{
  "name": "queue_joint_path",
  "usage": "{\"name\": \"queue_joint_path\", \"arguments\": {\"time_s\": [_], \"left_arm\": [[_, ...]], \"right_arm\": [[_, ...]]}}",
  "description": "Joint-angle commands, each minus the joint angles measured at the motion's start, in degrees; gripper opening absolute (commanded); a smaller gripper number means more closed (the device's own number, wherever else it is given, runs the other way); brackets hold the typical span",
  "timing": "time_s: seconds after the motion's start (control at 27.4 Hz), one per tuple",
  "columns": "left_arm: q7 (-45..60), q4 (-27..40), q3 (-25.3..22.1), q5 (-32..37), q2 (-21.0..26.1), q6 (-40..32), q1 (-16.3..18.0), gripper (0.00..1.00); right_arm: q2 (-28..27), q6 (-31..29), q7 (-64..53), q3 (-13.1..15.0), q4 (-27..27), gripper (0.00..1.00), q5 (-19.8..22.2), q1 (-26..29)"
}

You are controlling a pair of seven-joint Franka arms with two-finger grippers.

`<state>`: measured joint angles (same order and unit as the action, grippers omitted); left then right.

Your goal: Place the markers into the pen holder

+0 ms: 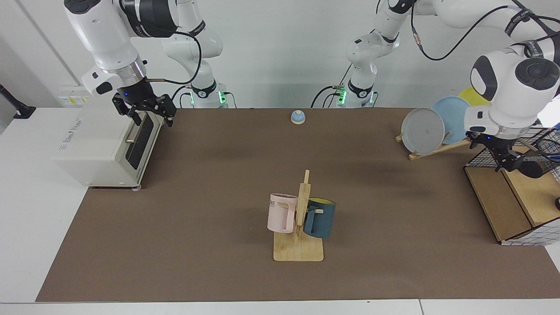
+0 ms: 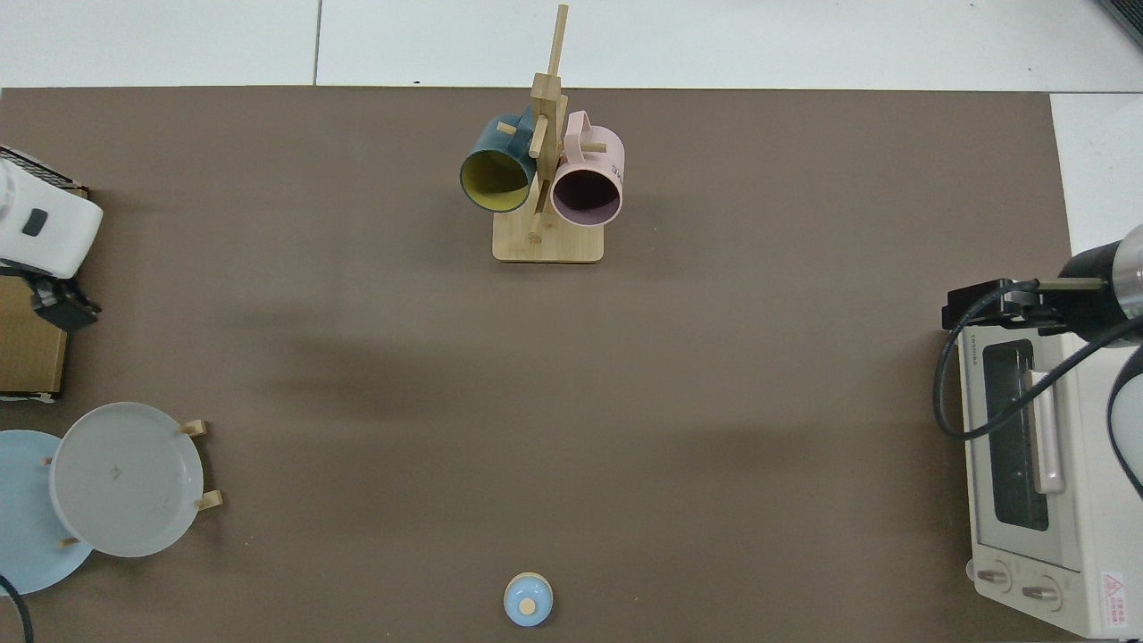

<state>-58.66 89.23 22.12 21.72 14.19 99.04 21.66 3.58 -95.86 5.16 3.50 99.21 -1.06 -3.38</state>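
Where the wire basket stands, black mesh pen holder, left gripper beside it, right gripper spread wide.

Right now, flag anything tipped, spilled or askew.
The pen holder in the basket looks upright, its solid base facing down. The left gripper is beside it; the right gripper waits open over the oven. Nothing stands out.

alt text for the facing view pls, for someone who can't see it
The left claw hangs at the wire basket beside the black mesh pen holder at the brown table's edge. The right claw waits, open, above a toaster oven. A mug rack stands mid-table.
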Motion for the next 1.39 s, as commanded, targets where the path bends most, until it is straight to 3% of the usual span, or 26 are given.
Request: {"name": "queue_joint_path", "arguments": {"time_s": [0.0, 0.22, 0.44, 0.73, 1.09, 1.2, 1.35], "left_arm": [[12.8, 5.8, 1.0, -3.0, -4.4, 1.7, -2.7, 1.0], [29.5, 5.2, 1.3, -5.7, -4.5, -0.1, -6.5, 1.0], [37.4, 5.1, 1.5, -10.9, -4.6, -1.8, -5.9, 1.0], [55.4, 5.2, 1.7, -17.1, -5.4, -3.8, -6.5, 1.0], [57.2, 5.4, 1.2, -17.2, -8.7, -7.4, -7.2, 1.0], [57.2, 5.3, -2.2, -17.2, -9.8, -8.2, -10.2, 1.0], [57.0, 4.9, -14.3, -17.3, -10.6, -7.7, -22.4, 1.0]], "right_arm": [[1.2, -1.1, -0.6, -0.2, 1.5, 1.0, -0.8, 0.3], [1.2, -1.1, -0.6, -0.1, 1.5, 1.0, -0.8, 0.3], [1.2, -1.1, -0.6, -0.2, 1.5, 1.0, -0.7, 0.3], [1.2, -1.1, -0.6, -0.1, 1.5, 1.0, -0.8, 0.3], [1.2, -1.1, -0.5, -0.1, 1.5, 1.0, -0.8, 0.3], [1.2, -1.1, -0.6, -0.2, 1.5, 1.0, -0.8, 0.3], [1.2, -1.1, -0.6, -0.2, 1.5, 1.0, -0.7, 0.3]]}}
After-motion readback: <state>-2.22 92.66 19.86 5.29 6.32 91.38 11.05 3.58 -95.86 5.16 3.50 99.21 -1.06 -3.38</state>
